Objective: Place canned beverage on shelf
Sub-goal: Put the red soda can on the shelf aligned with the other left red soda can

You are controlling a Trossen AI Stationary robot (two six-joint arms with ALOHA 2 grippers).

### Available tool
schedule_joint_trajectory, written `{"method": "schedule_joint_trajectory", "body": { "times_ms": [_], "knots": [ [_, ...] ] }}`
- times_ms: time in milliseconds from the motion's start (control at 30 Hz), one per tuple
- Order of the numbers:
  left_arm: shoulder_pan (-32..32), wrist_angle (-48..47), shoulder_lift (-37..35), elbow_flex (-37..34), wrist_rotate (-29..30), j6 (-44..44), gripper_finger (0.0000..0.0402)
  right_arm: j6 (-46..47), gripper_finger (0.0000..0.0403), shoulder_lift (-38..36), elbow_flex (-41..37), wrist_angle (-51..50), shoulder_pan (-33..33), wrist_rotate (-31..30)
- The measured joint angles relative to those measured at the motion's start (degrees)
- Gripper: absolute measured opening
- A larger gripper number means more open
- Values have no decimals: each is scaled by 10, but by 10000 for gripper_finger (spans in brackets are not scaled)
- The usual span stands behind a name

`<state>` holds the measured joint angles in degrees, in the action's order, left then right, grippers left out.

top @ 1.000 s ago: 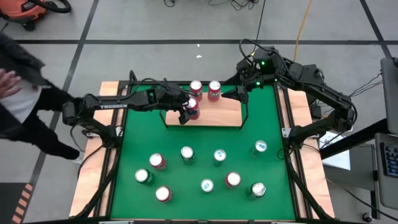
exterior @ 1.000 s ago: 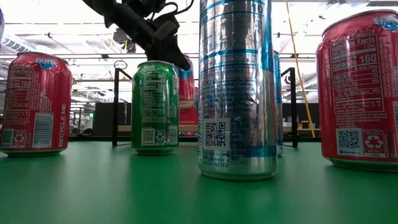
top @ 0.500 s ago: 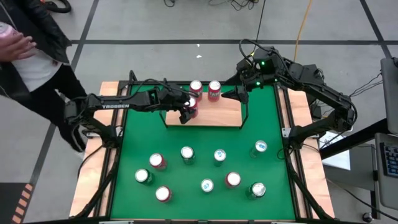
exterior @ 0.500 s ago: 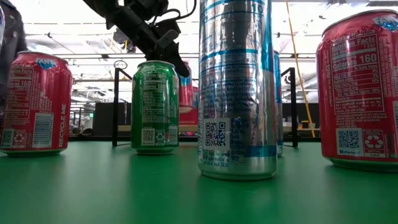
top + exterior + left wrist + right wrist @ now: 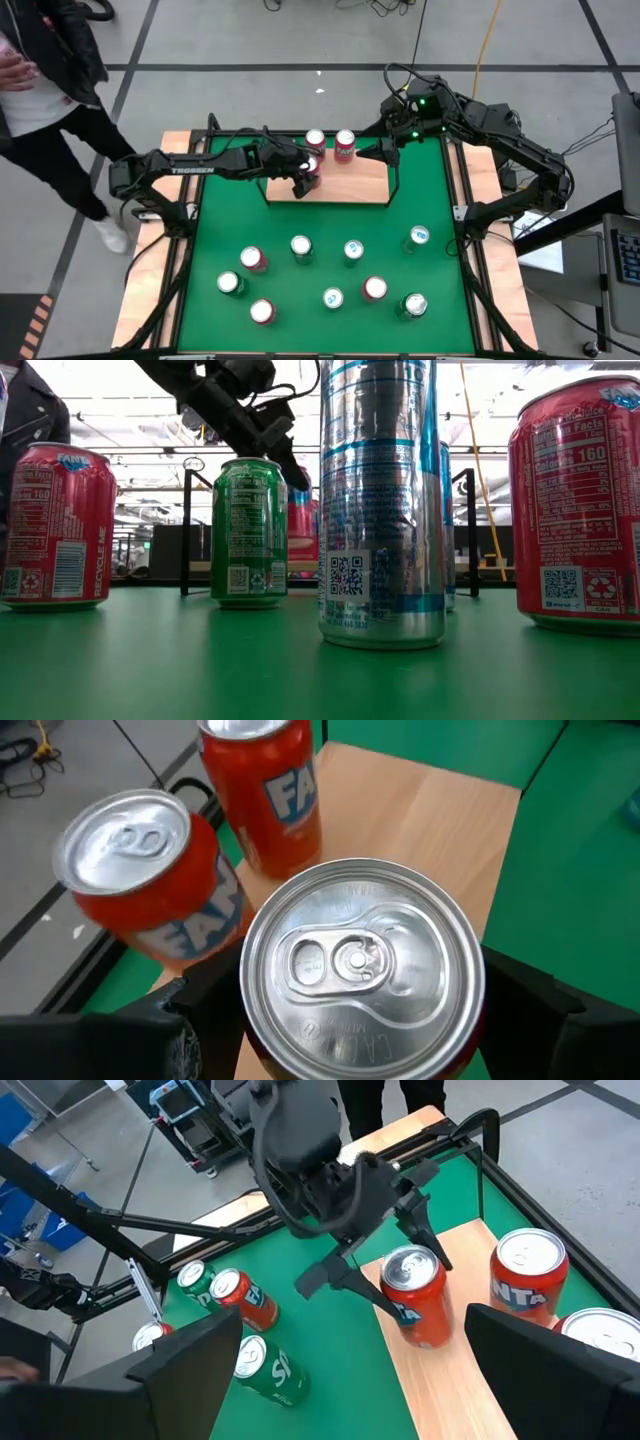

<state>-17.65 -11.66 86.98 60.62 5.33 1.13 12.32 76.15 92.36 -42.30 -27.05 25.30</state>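
1. Setting the red can (image 5: 310, 172) down is your step: the left tool (image 5: 303, 176) has it between its fingers over the shelf (image 5: 345, 186), at the board's left part.
2. In the left wrist view the can (image 5: 362, 968) fills the gap between both fingers (image 5: 180, 1025), so treat it as clamped on the can; whether its base already touches the wood cannot be told.
3. Keep it upright. In the right wrist view the can (image 5: 413, 1295) looks vertical on the board (image 5: 470, 1370), so lower straight, no tilt.
4. Mind the two red cans (image 5: 315, 139) and (image 5: 345, 143) at the shelf's back; they stand just beside yours, so don't swing toward them.
5. Open only once the base sits flat, then lift the fingers clear upward, not sideways.
6. The right tool (image 5: 385, 152) waits with fingers spread at the shelf's right rear corner; leave it there.
7. Other cans on the green mat (image 5: 215, 235) stay untouched; a person (image 5: 45, 70) stands beside the counter's left.
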Motion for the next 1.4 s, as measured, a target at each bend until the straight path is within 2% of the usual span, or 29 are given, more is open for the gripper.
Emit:
{"method": "schedule_joint_trajectory", "body": {
  "times_ms": [633,733,967,1100,1400],
  "knots": [
    [0,0,37,0,34,1,294,-1,375,0,0,-5,0,2],
    [0,7,37,0,42,1,307,7,375,0,0,-5,0,2],
    [1,18,38,0,55,15,366,14,375,0,0,-5,1,2],
    [6,15,27,1,53,33,373,20,375,0,0,-13,1,2],
    [12,-62,-31,44,69,44,375,17,375,0,0,-20,1,2]
  ]
}}
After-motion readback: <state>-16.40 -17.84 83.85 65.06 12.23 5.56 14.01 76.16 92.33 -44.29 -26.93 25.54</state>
